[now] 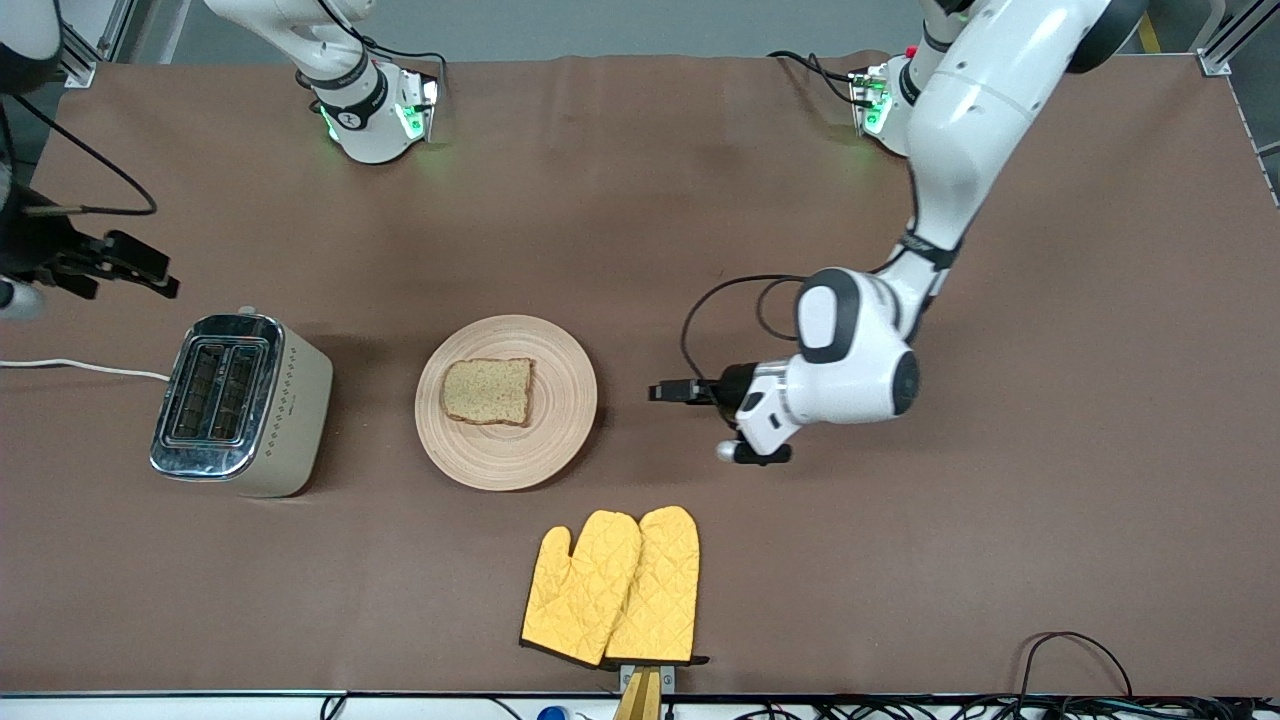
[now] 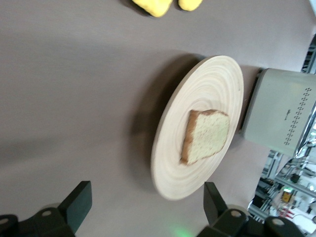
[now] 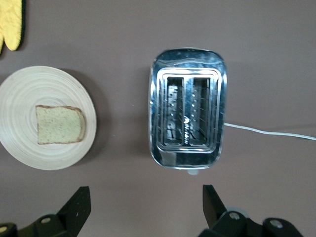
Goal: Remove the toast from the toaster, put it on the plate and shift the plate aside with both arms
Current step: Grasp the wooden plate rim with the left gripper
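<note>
Lying flat on the plate [image 1: 506, 402], the toast [image 1: 488, 390] sits a little off the plate's middle, toward the toaster [image 1: 240, 403], its darker crust showing along one edge in the left wrist view [image 2: 206, 135]. The plate rests on the brown table [image 1: 640, 200] between the toaster and the left gripper [image 1: 668, 391], and the toaster stands just beside the plate [image 2: 197, 126] toward the right arm's end of the table. The left gripper is low over the table, near the plate's rim on the side toward the left arm's end but apart from it, pointing at the plate; its two fingers [image 2: 79, 203] are spread wide with nothing between them. The right gripper [image 1: 135, 265] is up over the right arm's end of the table, above the toaster [image 3: 187, 120]; its fingers [image 3: 78, 207] are likewise wide apart and hold nothing. Both toaster slots look empty from above, and a white cord [image 1: 80, 368] runs from the toaster toward the table's edge. A pair of yellow oven gloves [image 1: 615, 588] lies nearer the front camera than the plate, well clear of it.
</note>
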Motion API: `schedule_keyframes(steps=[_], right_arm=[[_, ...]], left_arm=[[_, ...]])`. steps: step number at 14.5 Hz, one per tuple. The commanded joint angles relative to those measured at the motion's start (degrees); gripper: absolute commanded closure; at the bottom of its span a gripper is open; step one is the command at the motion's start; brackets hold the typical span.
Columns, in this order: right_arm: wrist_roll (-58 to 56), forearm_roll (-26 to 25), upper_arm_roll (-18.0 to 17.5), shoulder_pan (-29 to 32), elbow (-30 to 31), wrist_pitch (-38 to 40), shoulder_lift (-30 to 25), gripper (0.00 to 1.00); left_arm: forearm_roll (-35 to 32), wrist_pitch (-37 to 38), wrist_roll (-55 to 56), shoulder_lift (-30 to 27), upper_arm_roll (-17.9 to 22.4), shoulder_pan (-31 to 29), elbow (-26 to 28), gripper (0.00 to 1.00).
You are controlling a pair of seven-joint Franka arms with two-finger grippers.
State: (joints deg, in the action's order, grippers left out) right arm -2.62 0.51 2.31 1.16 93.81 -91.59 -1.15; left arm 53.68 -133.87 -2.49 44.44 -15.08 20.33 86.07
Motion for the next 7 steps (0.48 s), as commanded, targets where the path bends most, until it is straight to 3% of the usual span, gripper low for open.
schedule_keyframes(steps=[1, 3, 7], right_arm=[[-0.4, -2.8, -1.2, 0.4, -2.8, 3.5, 0.2, 0.00], [-0.2, -2.8, -1.4, 0.1, -2.7, 5.4, -1.2, 0.00], [-0.1, -3.0, -1.4, -0.7, -2.8, 5.7, -1.2, 0.00]], left_arm=[[7.2, -3.5, -3.7, 7.3, -0.2, 2.6, -7.5, 0.01], [12.1, -6.3, -6.5, 10.3, -0.2, 5.4, -10.0, 0.01], [12.5, -11.2, -8.4, 15.1, -0.1, 9.8, -15.0, 0.01]])
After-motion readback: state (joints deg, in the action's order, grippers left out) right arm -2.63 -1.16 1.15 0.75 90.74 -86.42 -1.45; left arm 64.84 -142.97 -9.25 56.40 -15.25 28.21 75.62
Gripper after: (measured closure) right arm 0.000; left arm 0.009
